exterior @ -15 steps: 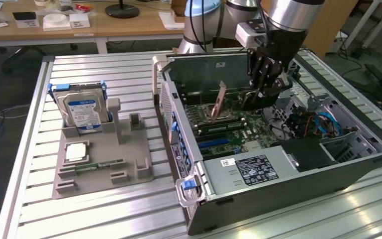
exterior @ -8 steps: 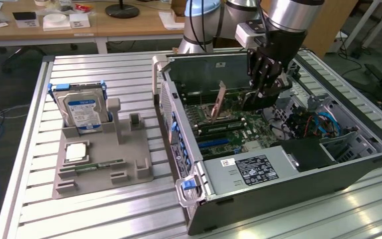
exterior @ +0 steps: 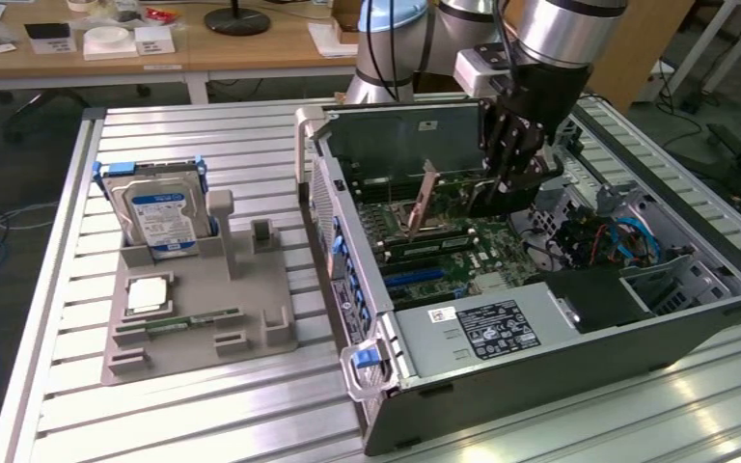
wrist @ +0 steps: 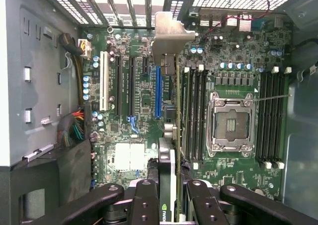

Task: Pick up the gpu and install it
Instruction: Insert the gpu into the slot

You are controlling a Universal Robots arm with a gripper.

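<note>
Setting: We saw an open computer case (exterior: pixel 563 357) lying on a slatted metal table (exterior: pixel 216 415), with the robot arm reaching down into it.
Grip: The gripper (wrist: pixel 171 191) was closed partway. Its black fingers (wrist: pixel 145 197) pressed on both flat faces of the gpu (wrist: pixel 168 165) and held nothing else.
Where the gpu was: It stood on edge above the motherboard (wrist: pixel 129 155), with its silver bracket (wrist: pixel 171 34) toward the case's slotted rear wall. It hung just beside the long blue slot (wrist: pixel 158 93), between that slot and the memory slots (wrist: pixel 195 111). We could not tell whether its lower edge touched the board.
How it should handle: We judged the card light, thin and stiff. We also judged it fragile, with exposed parts and a contact edge that would not forgive twisting or scraping.
Where to hold: We judged the flat faces at the end away from the bracket to be the best place, as they were held here. That left the bracket and contact edge free.
Nearby: The processor socket (wrist: pixel 231 120) sat open. Outside the case, on the exterior view's left, a hard drive (exterior: pixel 165 212) stood upright in a grey holder (exterior: pixel 197 333).
</note>
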